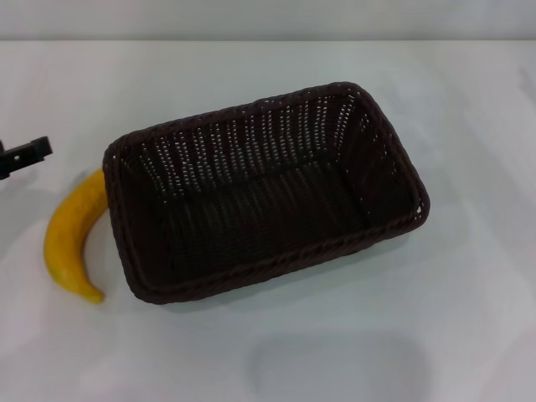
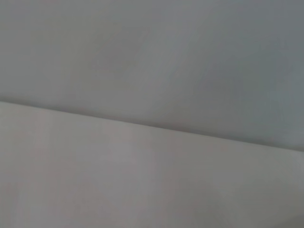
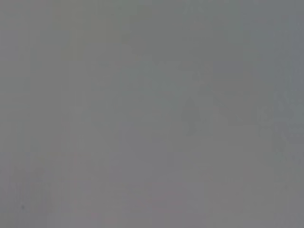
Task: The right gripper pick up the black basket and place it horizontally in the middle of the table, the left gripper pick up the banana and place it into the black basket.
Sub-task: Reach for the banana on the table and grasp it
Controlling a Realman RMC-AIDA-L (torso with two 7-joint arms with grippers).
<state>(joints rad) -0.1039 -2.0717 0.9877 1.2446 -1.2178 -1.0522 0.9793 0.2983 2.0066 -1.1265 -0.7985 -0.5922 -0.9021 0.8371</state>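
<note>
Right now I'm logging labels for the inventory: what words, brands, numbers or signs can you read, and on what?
None. The black basket, the banana, the table and the left pincer at the table's left edge carry no readable text. Both wrist views show only blank surfaces.

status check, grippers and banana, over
Left gripper at table's left edge. Right gripper unseen. Banana outside, against basket. Nothing blocking.
</note>
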